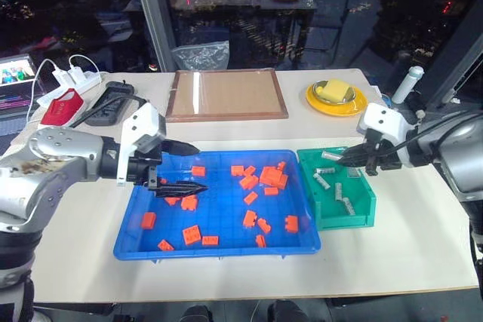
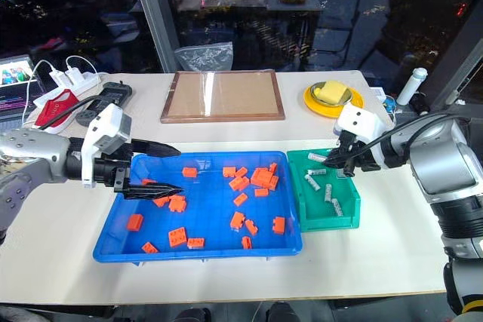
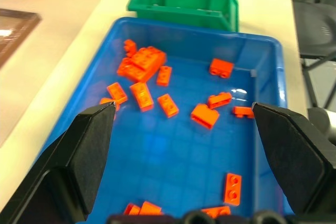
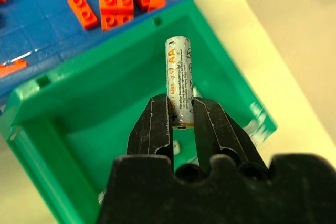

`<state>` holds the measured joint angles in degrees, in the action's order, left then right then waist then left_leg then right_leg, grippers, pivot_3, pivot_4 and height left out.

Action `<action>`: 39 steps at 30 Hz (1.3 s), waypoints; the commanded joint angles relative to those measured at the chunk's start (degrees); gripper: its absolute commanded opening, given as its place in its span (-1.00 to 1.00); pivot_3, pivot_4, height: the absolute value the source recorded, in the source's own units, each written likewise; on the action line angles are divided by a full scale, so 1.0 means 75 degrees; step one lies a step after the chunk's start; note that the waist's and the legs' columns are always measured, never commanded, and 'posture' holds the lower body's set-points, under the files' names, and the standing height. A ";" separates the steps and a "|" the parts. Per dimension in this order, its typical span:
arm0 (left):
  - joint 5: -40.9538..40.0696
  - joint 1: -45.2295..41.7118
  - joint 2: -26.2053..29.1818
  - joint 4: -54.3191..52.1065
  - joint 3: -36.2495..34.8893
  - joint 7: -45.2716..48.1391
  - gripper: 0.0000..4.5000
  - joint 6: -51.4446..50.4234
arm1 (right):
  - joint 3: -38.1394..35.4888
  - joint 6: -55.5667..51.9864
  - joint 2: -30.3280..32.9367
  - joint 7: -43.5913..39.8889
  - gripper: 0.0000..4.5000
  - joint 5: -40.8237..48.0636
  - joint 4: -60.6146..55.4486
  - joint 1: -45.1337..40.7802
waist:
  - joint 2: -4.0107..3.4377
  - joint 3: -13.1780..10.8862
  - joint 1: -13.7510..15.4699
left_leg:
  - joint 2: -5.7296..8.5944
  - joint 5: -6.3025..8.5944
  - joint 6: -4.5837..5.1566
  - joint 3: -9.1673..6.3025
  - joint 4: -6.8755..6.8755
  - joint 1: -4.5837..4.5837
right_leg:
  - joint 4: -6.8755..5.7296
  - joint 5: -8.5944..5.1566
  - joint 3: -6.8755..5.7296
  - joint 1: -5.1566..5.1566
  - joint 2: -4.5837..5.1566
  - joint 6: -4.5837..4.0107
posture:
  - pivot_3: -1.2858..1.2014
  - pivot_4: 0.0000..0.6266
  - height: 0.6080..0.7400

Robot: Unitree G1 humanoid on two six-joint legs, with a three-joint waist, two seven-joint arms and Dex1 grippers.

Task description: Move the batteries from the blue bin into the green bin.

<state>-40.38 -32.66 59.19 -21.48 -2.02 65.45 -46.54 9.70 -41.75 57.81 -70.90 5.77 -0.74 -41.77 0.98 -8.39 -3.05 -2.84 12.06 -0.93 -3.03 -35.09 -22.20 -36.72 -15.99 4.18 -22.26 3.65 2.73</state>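
Note:
The blue bin (image 1: 223, 209) lies at the table's front centre and holds several orange blocks (image 1: 269, 177). To its right stands the green bin (image 1: 345, 223), with several batteries (image 1: 338, 191) lying in it. My right gripper (image 4: 181, 103) hangs over the green bin's (image 4: 68, 98) far end, shut on one battery (image 4: 180, 72) that sticks out past its fingertips. In the head view that battery (image 1: 330, 155) points left from the right gripper (image 1: 346, 159). Over the blue bin's left part my left gripper (image 1: 198, 168) stands wide open with nothing between its fingers (image 3: 94, 145).
A brown wooden framed tray (image 1: 226, 94) lies behind the blue bin. A yellow plate (image 1: 336, 99) and a white bottle (image 1: 407, 84) sit at the back right. A power strip (image 1: 72, 81), a red object (image 1: 62, 107) and cables lie at the back left.

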 commanded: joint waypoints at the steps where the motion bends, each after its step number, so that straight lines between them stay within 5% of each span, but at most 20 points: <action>1: 0.0139 -0.0208 0.0047 0.0032 0.0008 0.0084 1.00 0.0140 | 0.0018 -0.0244 0.0014 0.0128 -0.88 0.0012 -0.0156 0.0072 | 0.0000 0.0000 0.0011 | 0.0000 0.0000 0.0000 0.0000 -0.0002 -0.0002 | 0.0001 0.0000 0.0001 0.0000 0.0000 0.0000 | 0.03 -0.52 1.00; 3: 0.0149 -0.0241 0.0044 0.0028 0.0012 0.0081 1.00 0.0138 | 0.0068 -0.0267 0.0012 0.0196 -0.43 -0.0022 -0.0192 0.0118 | 0.0000 0.0000 0.0046 | 0.0000 0.0000 0.0000 -0.0001 -0.0005 -0.0004 | 0.0001 0.0000 0.0001 0.0001 0.0000 0.0000 | 0.03 -0.52 1.00; 5: 0.0081 -0.0278 0.0015 -0.0009 -0.0051 0.0047 1.00 0.0072 | 0.0012 -0.0337 -0.0014 0.0254 -0.27 0.0043 -0.0220 0.0063 | 0.0000 0.0000 0.0076 | 0.0001 0.0000 0.0000 -0.0002 -0.0008 -0.0010 | 0.0004 0.0000 0.0001 0.0001 0.0000 0.0000 | 0.03 -0.52 1.00; 13: 0.0788 -0.0427 -0.0408 0.0305 -0.0222 -0.1075 1.00 0.0434 | -0.0285 0.0182 0.0342 0.0327 0.96 -0.0094 0.0050 -0.0416 | -0.0004 -0.0002 0.0083 | 0.0001 0.0000 0.0000 -0.0002 -0.0011 -0.0011 | 0.0005 0.0000 0.0002 0.0001 0.0000 0.0000 | 0.03 -0.52 1.00; 23: 0.1536 0.0329 -0.1035 0.0347 -0.1364 -0.2916 1.00 0.0807 | -0.2560 0.1717 -0.0834 0.1128 0.99 0.1316 0.1242 -0.0141 | -0.0003 -0.0003 0.0092 | 0.0001 0.0000 0.0000 -0.0006 -0.0013 -0.0006 | 0.0001 0.0001 0.0002 0.0010 0.0000 -0.0002 | 0.03 -0.52 1.00; 32: 0.1114 0.1665 -0.1509 0.0215 -0.2863 -0.3227 1.00 0.0900 | -0.2220 0.1653 -0.1432 0.1551 0.99 0.1298 0.1887 0.0134 | -0.0008 0.0000 0.0027 | 0.0001 0.0000 -0.0001 -0.0002 -0.0007 0.0003 | -0.0004 0.0002 0.0008 0.0010 0.0001 -0.0003 | 0.03 -0.52 1.00; 39: 0.1268 0.2403 -0.1813 0.0365 -0.2927 -0.3323 1.00 0.1355 | -0.1777 0.1805 -0.1670 0.1929 0.99 0.0856 0.2260 -0.0103 | -0.0008 0.0000 0.0092 | 0.0001 -0.0001 -0.0002 -0.0002 -0.0016 -0.0004 | -0.0003 0.0003 0.0009 0.0012 0.0001 -0.0004 | 0.03 -0.52 1.00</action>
<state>-30.84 -14.60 45.32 -17.93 -21.97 40.94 -38.36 -2.92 -29.77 44.67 -57.25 12.44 16.43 -40.57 0.92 -8.38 -2.36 -2.83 12.06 -0.95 -3.04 -35.22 -22.25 -36.73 -15.97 4.25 -22.17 3.66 2.70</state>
